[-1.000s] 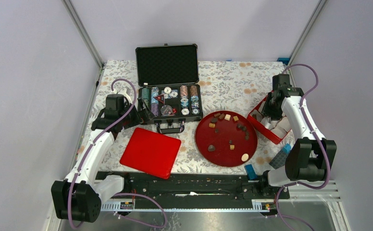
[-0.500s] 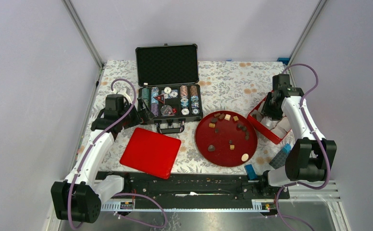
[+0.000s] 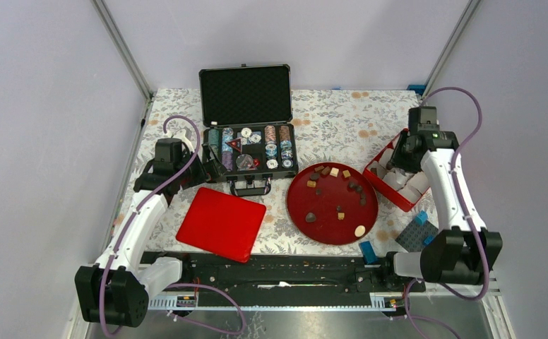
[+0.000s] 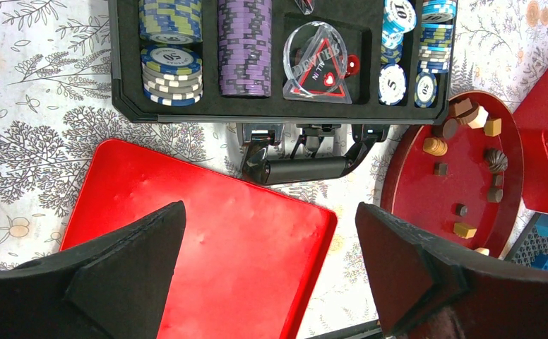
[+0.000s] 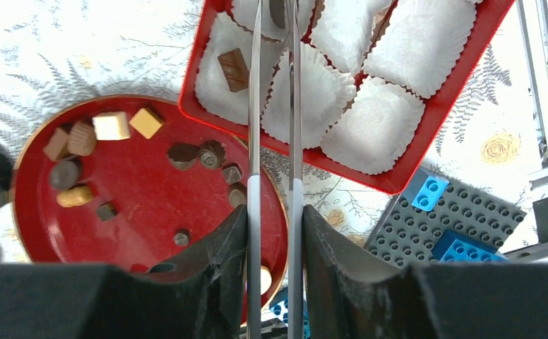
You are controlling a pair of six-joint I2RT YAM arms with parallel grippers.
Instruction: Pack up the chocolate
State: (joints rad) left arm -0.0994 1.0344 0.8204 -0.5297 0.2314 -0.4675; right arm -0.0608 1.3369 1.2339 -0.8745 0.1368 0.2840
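Observation:
Several small chocolate pieces (image 3: pixel 337 171), brown, tan and cream, lie on the round red plate (image 3: pixel 328 227); the right wrist view shows them too (image 5: pixel 111 126). My right gripper (image 5: pixel 275 219) is shut on metal tweezers (image 5: pixel 255 127) that reach over the red box (image 5: pixel 412 176) of white paper cups. One brown chocolate (image 5: pixel 233 69) lies in a cup. A dark piece sits at the tweezer tips by the top edge; whether it is gripped I cannot tell. My left gripper (image 4: pixel 271 233) hangs open above the red lid (image 4: pixel 207 240).
An open black case of poker chips (image 3: pixel 250 152) stands at the back centre. A grey studded baseplate with blue bricks (image 5: pixel 462 219) lies near the right arm's base, and a loose blue brick (image 3: pixel 367 251) sits by the plate's near edge.
The right arm has risen a little over the red box, uncovering the grey baseplate. The left arm has not moved.

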